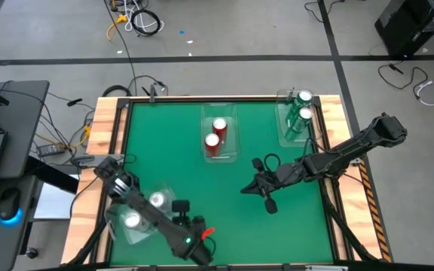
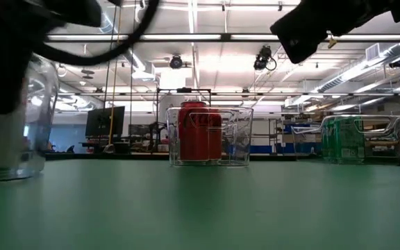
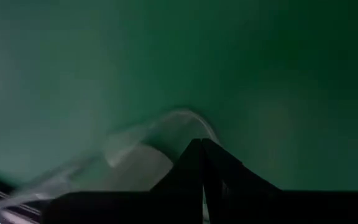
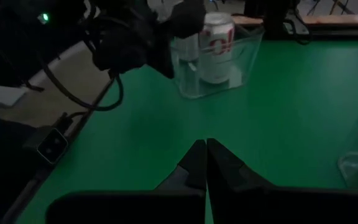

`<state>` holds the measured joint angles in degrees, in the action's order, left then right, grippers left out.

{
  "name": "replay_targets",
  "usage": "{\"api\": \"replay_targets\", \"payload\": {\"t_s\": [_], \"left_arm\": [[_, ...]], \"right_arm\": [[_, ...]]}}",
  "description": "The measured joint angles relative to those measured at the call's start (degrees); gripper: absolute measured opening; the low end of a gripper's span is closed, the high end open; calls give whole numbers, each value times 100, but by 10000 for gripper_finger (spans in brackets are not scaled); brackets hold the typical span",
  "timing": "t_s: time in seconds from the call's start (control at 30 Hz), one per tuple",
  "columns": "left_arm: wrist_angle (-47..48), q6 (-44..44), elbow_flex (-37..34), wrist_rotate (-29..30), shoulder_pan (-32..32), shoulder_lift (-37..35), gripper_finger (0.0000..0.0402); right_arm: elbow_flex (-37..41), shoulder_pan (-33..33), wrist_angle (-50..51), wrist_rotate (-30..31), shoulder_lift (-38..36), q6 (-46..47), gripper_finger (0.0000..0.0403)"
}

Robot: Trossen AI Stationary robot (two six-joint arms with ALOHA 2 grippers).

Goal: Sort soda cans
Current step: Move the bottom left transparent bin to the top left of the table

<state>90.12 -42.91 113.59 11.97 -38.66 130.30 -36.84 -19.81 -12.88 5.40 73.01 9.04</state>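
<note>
Two red soda cans (image 1: 217, 134) stand in a clear bin at the table's far middle, also seen in the low view (image 2: 198, 132). Two green cans (image 1: 302, 105) stand in a clear bin at the far right corner. Two silver cans (image 1: 157, 199) stand in a clear bin (image 1: 119, 229) at the near left. My left gripper (image 1: 181, 207) is shut and points steeply down just beside that bin. Its own view shows the bin's rounded corner (image 3: 166, 127) beyond the fingertips (image 3: 202, 149). My right gripper (image 1: 246, 190) is shut and hangs empty over the table's middle.
Open green mat lies between the three bins. The table has flat wooden side strips (image 1: 104, 128). A desk with a laptop and mouse stands off the left edge, and cables lie on the floor beyond the far edge.
</note>
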Motion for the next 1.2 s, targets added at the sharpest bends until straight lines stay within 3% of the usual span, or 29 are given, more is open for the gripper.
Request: {"api": "replay_targets", "payload": {"t_s": [0.33, 0.77, 1.0, 1.2], "left_arm": [[-536, 621, -1273, 689, 783, -763, 0], [-1910, 1851, -3336, 944, 2050, -2065, 0], [-2739, 2848, -4335, 1111, 3033, -2883, 0], [-3107, 3750, -4606, 1116, 3794, -3526, 0]], "right_arm": [[-2, 45, 100, 106, 0, -20, 0], [-2, 479, 346, 113, 0, -122, 0], [-2, 889, 366, 110, 0, -170, 0], [-1, 1214, 358, 73, 0, -170, 0]]}}
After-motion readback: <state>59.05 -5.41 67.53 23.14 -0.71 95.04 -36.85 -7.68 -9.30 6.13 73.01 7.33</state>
